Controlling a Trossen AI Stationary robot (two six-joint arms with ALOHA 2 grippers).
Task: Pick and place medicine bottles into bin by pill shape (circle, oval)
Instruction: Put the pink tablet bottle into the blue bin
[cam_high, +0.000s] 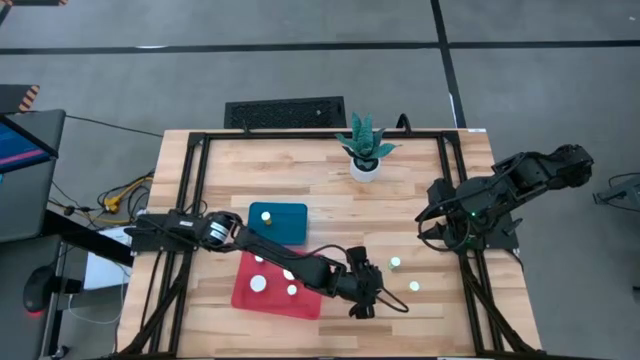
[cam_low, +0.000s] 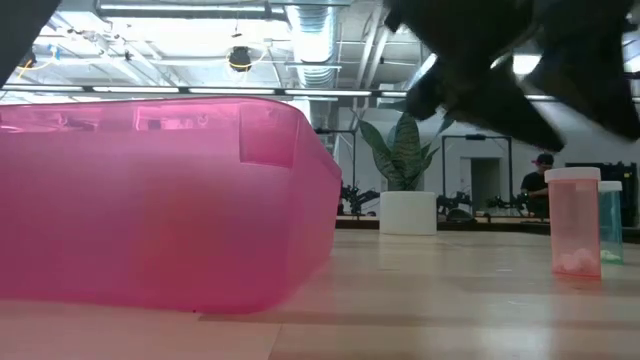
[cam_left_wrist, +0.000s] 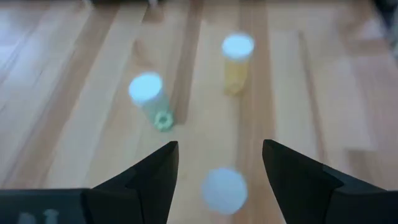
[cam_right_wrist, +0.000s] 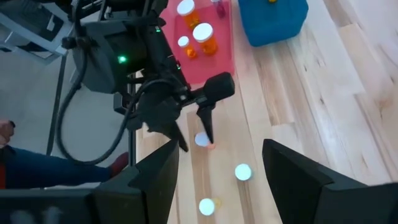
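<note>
My left gripper (cam_high: 366, 288) is open and hovers over a white-capped bottle (cam_left_wrist: 224, 190), which stands upright on the table between and below the fingertips, untouched. The same bottle (cam_low: 575, 222) shows pink with white pills in the low view, and also shows in the right wrist view (cam_right_wrist: 203, 140). Two more bottles stand upright on the table nearby: a greenish one (cam_left_wrist: 149, 94) and a yellow one (cam_left_wrist: 237, 56); they also show in the high view (cam_high: 396, 263) (cam_high: 415, 287). My right gripper (cam_high: 432, 215) is open and empty at the table's right.
A pink bin (cam_high: 258, 298) holding several white-capped bottles lies left of my left gripper. A blue bin (cam_high: 290, 225) lies behind it. A white pot with a green plant (cam_high: 365, 150) stands at the far edge. Black frame rails run along the table's sides.
</note>
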